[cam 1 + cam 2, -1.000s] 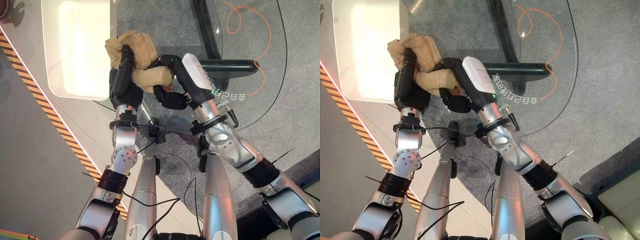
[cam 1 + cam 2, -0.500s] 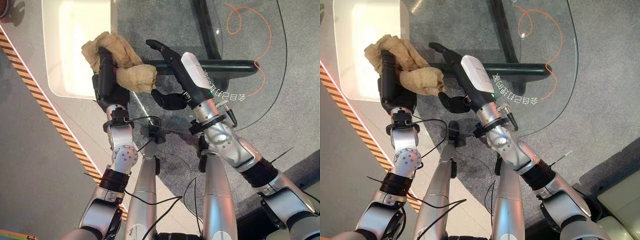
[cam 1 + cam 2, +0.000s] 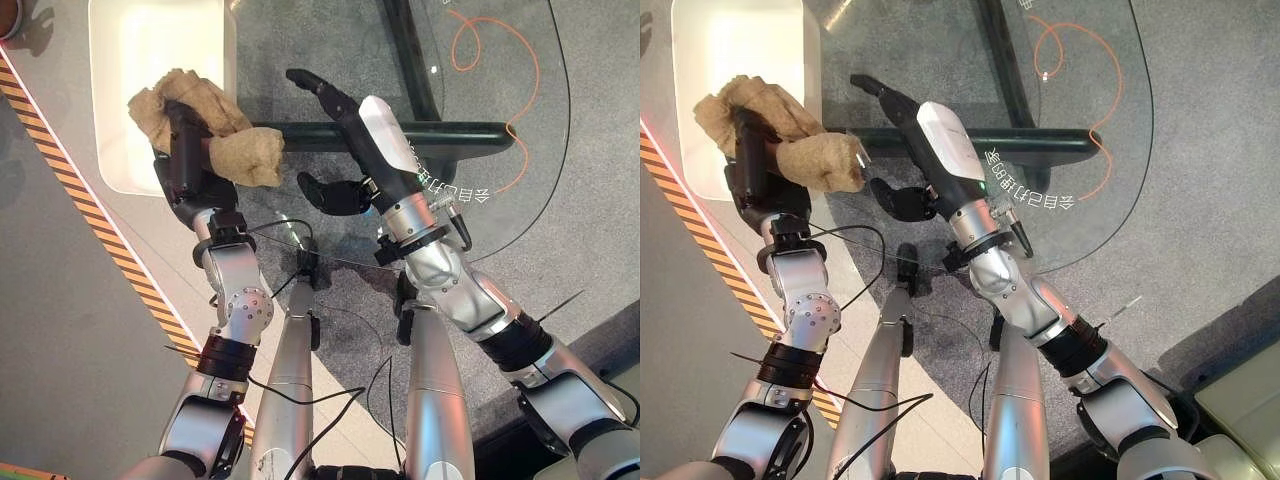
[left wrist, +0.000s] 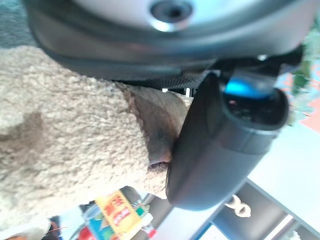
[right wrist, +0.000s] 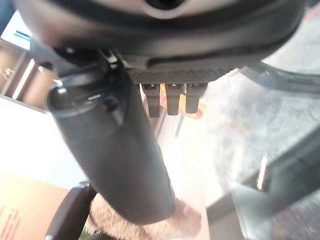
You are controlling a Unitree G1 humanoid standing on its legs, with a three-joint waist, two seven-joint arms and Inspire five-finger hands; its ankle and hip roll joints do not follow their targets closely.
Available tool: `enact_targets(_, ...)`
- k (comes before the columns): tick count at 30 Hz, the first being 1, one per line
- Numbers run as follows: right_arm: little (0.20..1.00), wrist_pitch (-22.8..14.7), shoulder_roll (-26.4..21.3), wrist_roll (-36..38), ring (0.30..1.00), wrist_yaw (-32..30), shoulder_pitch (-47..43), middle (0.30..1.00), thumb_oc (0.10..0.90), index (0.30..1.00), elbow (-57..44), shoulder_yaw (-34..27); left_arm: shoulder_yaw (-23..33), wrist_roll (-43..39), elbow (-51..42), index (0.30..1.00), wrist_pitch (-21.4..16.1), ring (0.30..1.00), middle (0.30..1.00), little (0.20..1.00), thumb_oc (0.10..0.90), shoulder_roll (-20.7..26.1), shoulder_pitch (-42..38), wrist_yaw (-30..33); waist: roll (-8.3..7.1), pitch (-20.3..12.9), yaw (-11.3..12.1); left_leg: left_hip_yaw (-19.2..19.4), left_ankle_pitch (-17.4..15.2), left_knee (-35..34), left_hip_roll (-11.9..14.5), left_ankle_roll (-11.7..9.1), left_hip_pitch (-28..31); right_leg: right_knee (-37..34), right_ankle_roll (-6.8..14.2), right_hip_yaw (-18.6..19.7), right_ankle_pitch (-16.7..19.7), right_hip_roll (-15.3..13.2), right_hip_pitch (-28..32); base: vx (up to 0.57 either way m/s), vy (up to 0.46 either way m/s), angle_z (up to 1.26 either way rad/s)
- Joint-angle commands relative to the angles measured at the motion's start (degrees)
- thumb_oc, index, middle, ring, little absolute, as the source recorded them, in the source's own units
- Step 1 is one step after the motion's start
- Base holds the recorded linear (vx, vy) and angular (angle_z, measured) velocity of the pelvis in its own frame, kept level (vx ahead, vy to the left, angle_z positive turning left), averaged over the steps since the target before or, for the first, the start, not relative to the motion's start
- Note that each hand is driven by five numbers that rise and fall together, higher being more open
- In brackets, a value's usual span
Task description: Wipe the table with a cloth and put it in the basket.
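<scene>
A tan fluffy cloth is bunched in my left hand, whose fingers curl round it, over the near right corner of the white basket. The same cloth bulges past the thumb in the left wrist view. My right hand hangs open over the glass table, fingers straight and apart from the cloth, thumb spread below. In the right wrist view a bit of the cloth shows past the thumb of the right hand.
The glass table's dark frame bar runs under the right hand. An orange line is printed in a loop on the glass. A black-and-orange striped line crosses the floor left of the basket.
My right hand let go of the cloth and straightened its fingers. My left hand carried the cloth leftward to the basket's corner.
</scene>
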Motion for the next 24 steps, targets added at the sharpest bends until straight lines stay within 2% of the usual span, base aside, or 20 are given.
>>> enact_targets(1,0.900,-3.2,3.1,-1.2,0.900,-7.0,-7.5,0.900,0.800,0.900,-2.0,-1.8,3.5,9.0,-1.9,0.300,-7.8,0.300,0.300,0.200,0.100,3.6,-9.0,-0.6,-1.32,-1.2,0.4,5.2,-9.4,5.6,-6.9,6.0,2.1,-16.2,0.4,-2.7,9.0,3.7,3.8,0.00,0.038,-0.01)
enact_targets(5,0.900,-3.5,2.2,-2.2,0.900,-13.9,-5.9,0.900,0.800,0.900,1.5,-4.1,3.6,10.1,-0.3,0.300,-9.0,0.300,0.300,0.200,0.100,4.3,-10.1,0.2,-1.26,-1.2,-0.3,5.5,-9.6,5.4,-6.6,6.0,2.3,-16.0,0.4,-2.3,8.7,3.8,3.8,0.00,0.000,0.00)
enact_targets(7,0.900,-3.6,2.0,-2.4,0.900,-14.8,-5.6,0.900,0.800,0.900,2.0,-4.6,3.6,10.3,-0.2,0.300,-9.1,0.300,0.300,0.200,0.100,4.4,-10.2,0.3,-1.27,-1.2,-0.4,5.5,-9.6,5.3,-6.6,6.0,2.3,-16.0,0.4,-2.3,8.7,3.9,3.8,0.00,0.000,0.00)
enact_targets(10,0.900,-4.0,1.4,-3.0,0.900,-21.1,-2.9,0.900,0.800,0.900,5.3,-8.5,4.3,11.4,0.8,0.300,-9.8,0.300,0.300,0.200,0.100,4.5,-10.2,1.0,-1.51,-1.2,-1.2,5.7,-9.8,5.2,-6.4,6.0,2.4,-16.3,0.5,-2.0,8.9,4.0,3.8,0.00,0.000,0.00)
enact_targets(12,0.900,-3.9,1.2,-3.1,0.900,-22.5,-2.3,0.900,0.800,0.900,6.2,-9.3,4.4,11.6,1.1,0.300,-10.1,0.300,0.300,0.200,0.100,4.7,-10.2,1.2,-1.58,-1.2,-1.4,5.7,-9.9,5.2,-6.4,6.0,2.5,-16.3,0.6,-1.9,8.9,4.1,3.8,0.00,0.000,0.00)
enact_targets(16,0.900,-3.3,-0.8,-1.3,0.900,-29.4,-0.9,0.900,0.800,0.900,11.6,-12.4,5.3,12.3,2.9,0.300,-10.8,0.300,0.300,0.200,0.100,5.9,-10.3,2.1,-1.65,-1.2,-1.9,5.9,-10.3,5.3,-6.1,5.9,2.5,-16.3,0.7,-1.5,8.9,4.2,3.7,0.00,0.000,0.00)
enact_targets(18,0.900,-3.5,-2.7,3.3,0.900,-34.9,0.2,0.900,0.800,0.900,17.6,-14.9,6.1,13.8,5.2,0.300,-11.2,0.300,0.300,0.200,0.100,7.8,-10.8,3.1,-1.55,-1.2,-2.3,6.0,-10.6,5.3,-5.8,5.9,2.7,-16.3,0.7,-1.2,8.8,4.2,3.8,0.01,0.032,-0.03)
enact_targets(19,0.900,-3.6,-2.7,3.4,0.900,-35.0,0.1,0.900,0.800,0.900,17.8,-14.9,6.1,13.8,5.3,0.300,-11.2,0.300,0.300,0.200,0.100,7.8,-10.8,3.2,-1.56,-1.2,-2.3,6.0,-10.6,5.3,-5.8,5.9,2.7,-16.3,0.7,-1.2,8.8,4.2,3.8,0.01,0.041,-0.04)
enact_targets(20,0.900,-4.0,-3.8,7.1,0.900,-38.6,1.1,0.900,0.800,0.900,22.9,-17.0,6.6,15.8,7.4,0.300,-11.8,0.300,0.300,0.200,0.100,9.3,-11.3,4.7,-1.46,-1.2,-2.5,6.2,-10.9,5.2,-5.6,5.8,2.8,-16.3,0.7,-1.1,8.7,4.3,3.8,0.01,0.038,-0.06)
enact_targets(23,0.900,-4.8,-4.4,9.2,0.900,-39.9,1.2,0.900,0.800,0.900,25.6,-17.7,6.6,17.2,8.2,0.300,-11.8,0.300,0.300,0.200,0.100,10.2,-11.8,6.5,-1.36,-1.2,-2.6,6.2,-11.0,5.2,-5.5,5.8,2.8,-16.3,0.6,-1.0,8.6,4.3,3.8,0.01,0.030,-0.06)
enact_targets(24,0.900,-6.7,-5.2,13.0,0.900,-41.5,1.9,0.900,0.800,0.900,30.7,-19.0,6.7,18.6,9.9,0.300,-11.5,0.300,0.300,0.200,0.100,12.3,-12.6,8.9,-1.22,-1.2,-2.7,6.2,-11.1,5.3,-5.4,5.8,2.9,-16.2,0.6,-0.9,8.6,4.3,3.8,0.02,0.040,-0.08)
